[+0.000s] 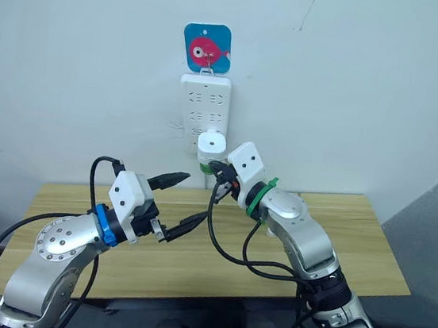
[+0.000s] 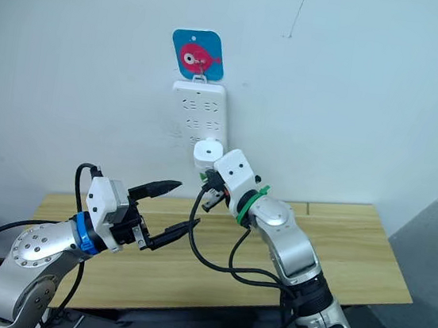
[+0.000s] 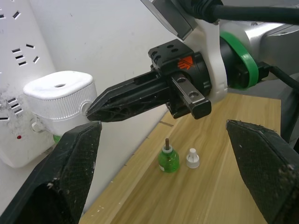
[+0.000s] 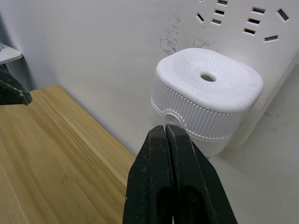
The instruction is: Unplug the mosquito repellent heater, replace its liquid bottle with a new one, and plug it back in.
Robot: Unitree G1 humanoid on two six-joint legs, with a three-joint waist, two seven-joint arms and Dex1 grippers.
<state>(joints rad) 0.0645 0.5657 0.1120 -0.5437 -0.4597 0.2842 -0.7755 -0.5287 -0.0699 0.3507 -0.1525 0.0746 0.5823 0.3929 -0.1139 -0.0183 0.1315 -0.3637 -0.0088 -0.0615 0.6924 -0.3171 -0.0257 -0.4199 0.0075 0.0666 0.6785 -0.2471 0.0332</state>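
Observation:
The white mosquito repellent heater (image 1: 212, 141) sits plugged into the lower part of a white power strip (image 1: 203, 106) on the wall. A sliver of green shows under the heater (image 3: 58, 100). My right gripper (image 4: 166, 127) is shut with nothing in it, its tips against the heater's ribbed front side. My left gripper (image 1: 195, 197) hangs open in the air a little below and to the left of the heater, holding nothing. On the table by the wall stand a small green liquid bottle (image 3: 168, 160) with a brown wick and a white cap (image 3: 192, 158) beside it.
A wooden table (image 1: 336, 250) stands against the white wall. A blue square hook with a pink fish (image 1: 207, 48) holds the power strip. Black cables loop from the right wrist over the table's middle.

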